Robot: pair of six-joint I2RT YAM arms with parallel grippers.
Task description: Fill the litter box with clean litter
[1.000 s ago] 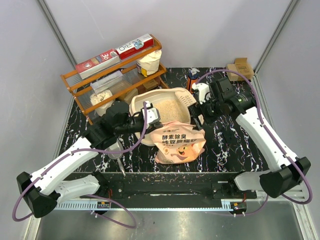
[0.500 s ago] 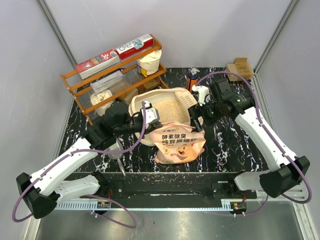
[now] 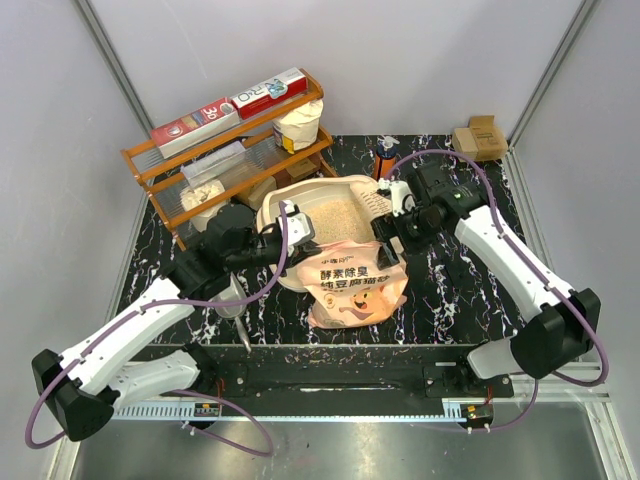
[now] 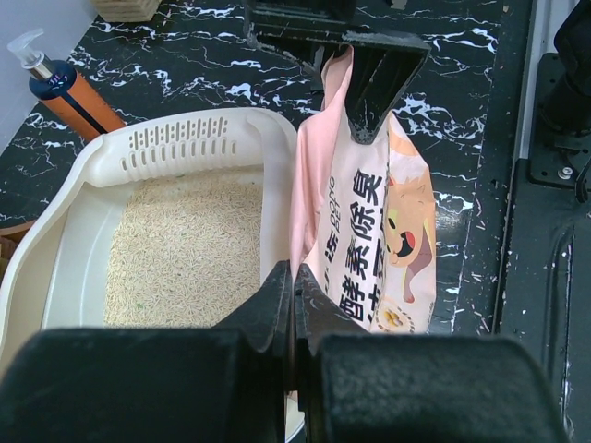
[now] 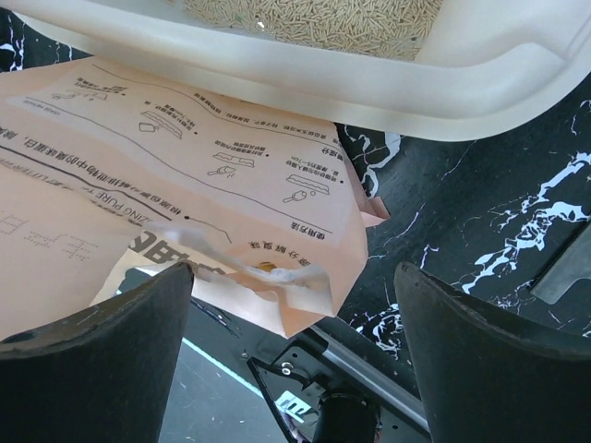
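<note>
**Inspector:** Left to right. On the orange wooden rack, the long red-and-white carton shows "30"; its other lettering is not legible. The left hand is pinched shut on the top edge of the peach-orange plastic bag, at its left corner.

**Clerk:** And the box?

**Inspector:** The large cream-beige plastic litter box sits mid-way across the black marbled desk, slotted end to the right. A layer of sandy-tan litter lies inside. The bag stands along the box's near long rim, against it. Its top edge runs parallel to the box's long axis, so the box lies straight beyond the bag from both hands.

**Clerk:** Printing?

**Inspector:** Dark characters "酵素除臭" over "纯豆腐猫砂", with a cartoon cat beneath. The back panel carries instruction diagrams. One upside-down Latin word looks like "PURE", but that is uncertain.

**Clerk:** Right side?

**Inspector:** The right hand is spread wide, one finger on each side of the bag's torn right corner, gripping nothing. In my judgement it must close on that corner before the bag can be tipped away from the arms over the rim.
</note>
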